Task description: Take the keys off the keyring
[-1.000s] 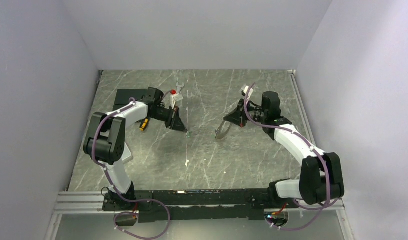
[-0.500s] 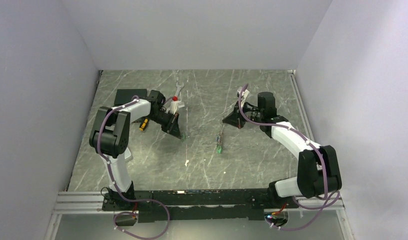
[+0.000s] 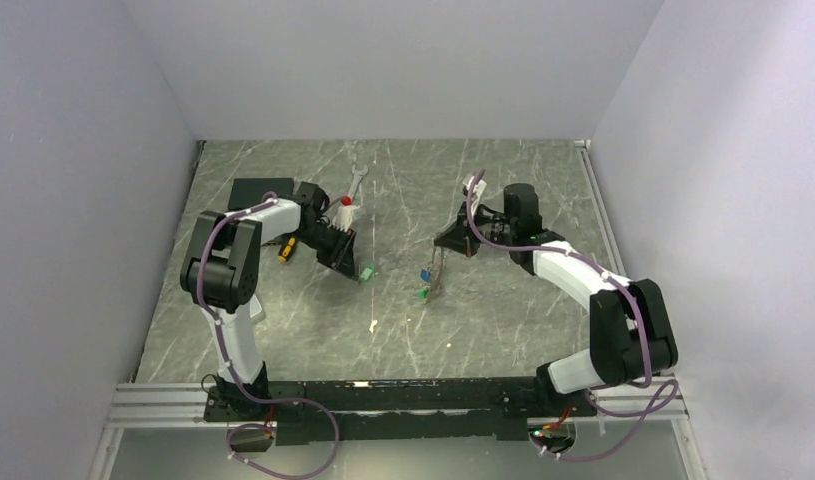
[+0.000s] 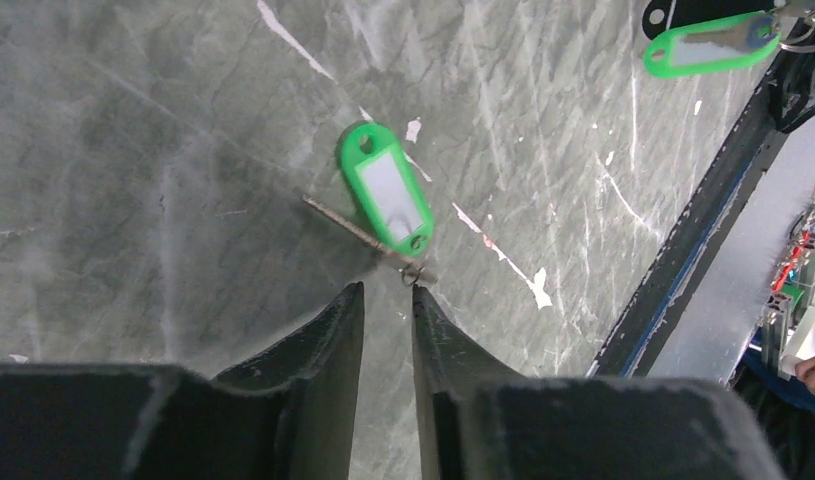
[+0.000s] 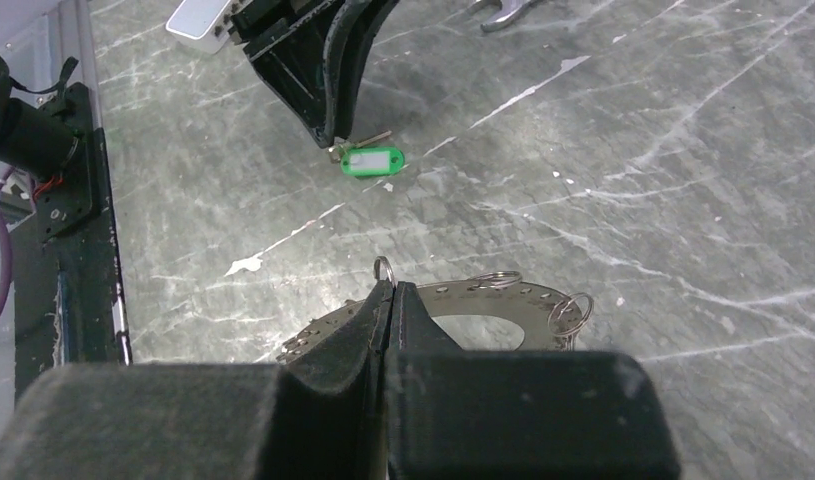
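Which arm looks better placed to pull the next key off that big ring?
Left. The left hand is free and slightly open beside a green key lying loose, while the right hand is shut on the keyring, where other keys hang.

Glossy green plastic keys (image 4: 385, 200), dull metal keyring (image 5: 473, 296).

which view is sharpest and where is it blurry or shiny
Left wrist: the left end effector fingers are soft up close, the green key sharp. Right wrist: the right end effector fingers blur too, the keyring gleams. Top external: even, soft light.
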Tool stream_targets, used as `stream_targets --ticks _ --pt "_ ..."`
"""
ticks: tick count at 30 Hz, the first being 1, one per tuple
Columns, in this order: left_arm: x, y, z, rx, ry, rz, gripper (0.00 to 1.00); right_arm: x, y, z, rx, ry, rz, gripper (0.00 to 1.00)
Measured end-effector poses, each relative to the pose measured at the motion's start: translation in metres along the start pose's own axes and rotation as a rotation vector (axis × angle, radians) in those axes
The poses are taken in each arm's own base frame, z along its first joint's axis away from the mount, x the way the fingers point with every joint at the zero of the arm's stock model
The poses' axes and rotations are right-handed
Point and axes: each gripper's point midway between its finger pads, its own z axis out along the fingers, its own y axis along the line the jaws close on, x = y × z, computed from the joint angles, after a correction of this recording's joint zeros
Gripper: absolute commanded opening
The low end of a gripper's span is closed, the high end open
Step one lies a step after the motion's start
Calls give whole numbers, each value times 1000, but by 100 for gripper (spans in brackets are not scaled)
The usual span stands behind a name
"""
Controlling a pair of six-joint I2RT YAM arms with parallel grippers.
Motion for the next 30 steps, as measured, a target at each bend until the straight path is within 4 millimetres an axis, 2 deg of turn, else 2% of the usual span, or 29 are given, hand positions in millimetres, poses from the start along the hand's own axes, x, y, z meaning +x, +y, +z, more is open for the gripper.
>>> stream_targets --ticks 4,8,12,16,20,30 --pt "2 4 0 -15 8 -16 50 3 -1 8 -14 10 -5 0" --pt "1 2 -1 -9 4 -31 62 26 -10 16 -1 69 33 0" --pt "-1 0 -4 -10 -3 -24 64 59 -16 23 14 155 92 0" --pt "-2 0 -5 -12 -7 -21 65 74 -20 25 25 205 124 0" --pt "-3 1 -5 -14 -11 -19 64 72 -31 29 62 229 117 0" --pt "-8 2 -5 -20 -29 -7 65 45 -78 29 225 272 -28 0"
